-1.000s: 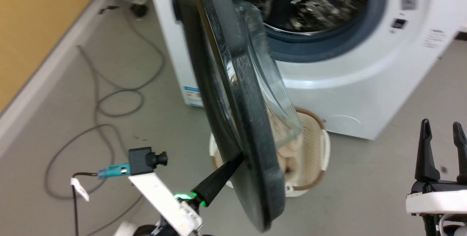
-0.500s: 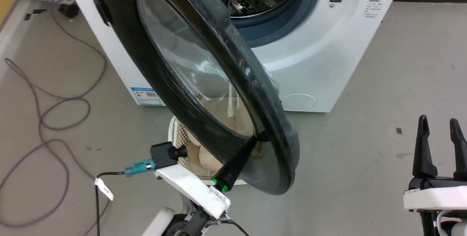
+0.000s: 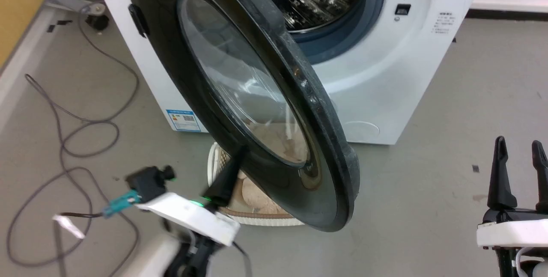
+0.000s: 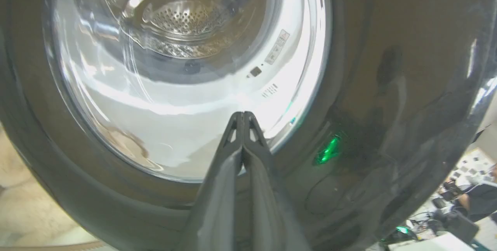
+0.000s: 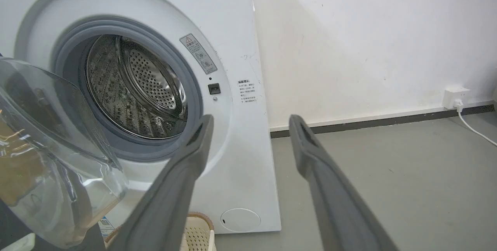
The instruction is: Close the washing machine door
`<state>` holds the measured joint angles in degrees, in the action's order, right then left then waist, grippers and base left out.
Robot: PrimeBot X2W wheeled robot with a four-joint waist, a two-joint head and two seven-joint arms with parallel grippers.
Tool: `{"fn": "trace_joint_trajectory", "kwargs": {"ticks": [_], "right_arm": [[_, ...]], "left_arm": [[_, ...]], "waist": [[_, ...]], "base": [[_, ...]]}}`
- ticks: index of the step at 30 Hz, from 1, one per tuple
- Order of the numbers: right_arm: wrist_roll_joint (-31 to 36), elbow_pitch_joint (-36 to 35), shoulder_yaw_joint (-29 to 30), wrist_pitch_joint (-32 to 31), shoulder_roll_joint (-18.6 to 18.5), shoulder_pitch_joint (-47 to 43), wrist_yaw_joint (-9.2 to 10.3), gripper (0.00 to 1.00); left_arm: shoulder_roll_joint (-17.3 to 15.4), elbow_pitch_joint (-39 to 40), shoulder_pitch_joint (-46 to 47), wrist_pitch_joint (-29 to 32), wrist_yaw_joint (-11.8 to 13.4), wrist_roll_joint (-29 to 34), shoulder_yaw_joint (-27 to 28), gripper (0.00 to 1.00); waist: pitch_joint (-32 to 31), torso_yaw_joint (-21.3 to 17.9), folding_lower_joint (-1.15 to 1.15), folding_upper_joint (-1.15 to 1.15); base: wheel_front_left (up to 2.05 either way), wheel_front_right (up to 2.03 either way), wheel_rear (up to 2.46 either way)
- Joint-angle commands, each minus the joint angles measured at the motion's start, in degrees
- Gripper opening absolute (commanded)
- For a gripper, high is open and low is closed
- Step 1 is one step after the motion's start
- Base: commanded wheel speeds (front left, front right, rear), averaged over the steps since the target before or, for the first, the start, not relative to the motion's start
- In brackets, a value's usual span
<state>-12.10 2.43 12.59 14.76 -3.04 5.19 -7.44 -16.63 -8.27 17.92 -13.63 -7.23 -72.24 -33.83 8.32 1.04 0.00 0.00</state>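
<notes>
Washing machine door (image 3: 244, 84): half open, swung out over a basket (image 3: 265, 221), well off the washing machine (image 3: 385, 75) front. Left gripper (image 3: 233, 161): jaws closed on nothing, tips drawn back from the door's outer face by the window's lower edge. Right gripper (image 3: 518, 146): jaws open, idle, well apart. Step, as I judge it: backing off after a push. Next I need a steady sweep until the latch catches.
</notes>
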Motion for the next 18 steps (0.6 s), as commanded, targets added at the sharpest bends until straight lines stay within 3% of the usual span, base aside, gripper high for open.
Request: {"fn": "trace_joint_trajectory", "kwargs": {"ticks": [1,4,11,15,16,17,18], "right_arm": [[0.23,0.17,0.18,0.24,0.16,-0.28,-0.05,1.0],[0.24,0.21,0.33,0.24,0.16,-0.8,-0.05,1.0],[0.17,0.1,-0.12,0.24,0.16,-1.73,-0.05,1.0],[0.18,-0.22,-0.21,0.24,0.16,-2.12,-0.05,1.0],[0.27,-0.43,-0.24,0.24,0.16,-2.16,-0.05,1.0],[0.36,-0.62,-0.22,0.24,0.16,-2.21,-0.05,1.0],[0.42,-0.81,-0.15,0.24,0.16,-2.2,-0.05,1.0]], "left_arm": [[-0.77,-1.39,1.08,-0.8,-0.25,3.26,1.05,0.0],[-0.32,-3.78,1.79,-1.3,1.45,13.05,6.23,0.0],[2.56,0.4,-1.29,-1.35,10.58,41.02,19.4,0.0],[3.7,2.89,-4.36,-1.36,14.47,51.9,23.56,0.04],[3.83,3.0,-5.31,-1.36,14.84,53.81,23.96,0.48],[4.06,3.03,-6.17,-1.36,15.07,55.26,24.33,1.0],[4.59,3.3,-7.04,-1.36,15.31,56.28,24.77,1.0]], "waist": [[-0.75,0.58,0.0,0.0],[-1.65,1.19,0.0,0.0],[-3.06,1.77,0.0,0.0],[-3.82,1.91,0.0,0.0],[-4.01,1.94,0.0,0.0],[-4.19,1.99,0.0,0.0],[-4.37,2.03,0.0,0.0]], "base": [[0.0,0.0,0.0],[0.0,0.0,0.0],[0.0,0.0,0.0],[0.0,0.0,0.0],[0.0,0.0,0.0],[0.0,0.0,0.0],[0.0,0.0,0.0]]}}
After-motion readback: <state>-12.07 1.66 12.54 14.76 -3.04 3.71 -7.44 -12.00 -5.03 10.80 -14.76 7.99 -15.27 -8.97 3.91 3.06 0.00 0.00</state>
